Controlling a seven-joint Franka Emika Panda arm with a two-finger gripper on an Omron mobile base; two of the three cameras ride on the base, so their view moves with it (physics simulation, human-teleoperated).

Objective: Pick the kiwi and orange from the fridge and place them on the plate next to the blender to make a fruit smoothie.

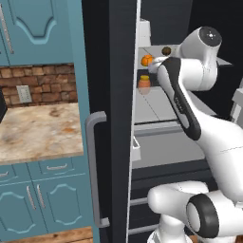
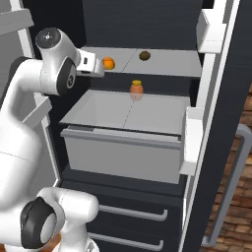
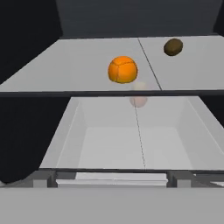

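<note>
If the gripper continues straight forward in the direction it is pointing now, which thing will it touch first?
Most likely the orange on the fridge shelf: in the hand view it lies almost straight ahead. The kiwi sits farther back and to one side. Exact depth is unclear.

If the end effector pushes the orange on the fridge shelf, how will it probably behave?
The orange looks nearly round and lies loose on a flat, smooth shelf, so it would probably roll away under a sideways push. Its faint ridges may give the fingers a little grip. It looks small, so it is probably light.

Matt ridged orange (image 3: 122, 69); smooth grey fridge shelf (image 3: 78, 65).
</note>
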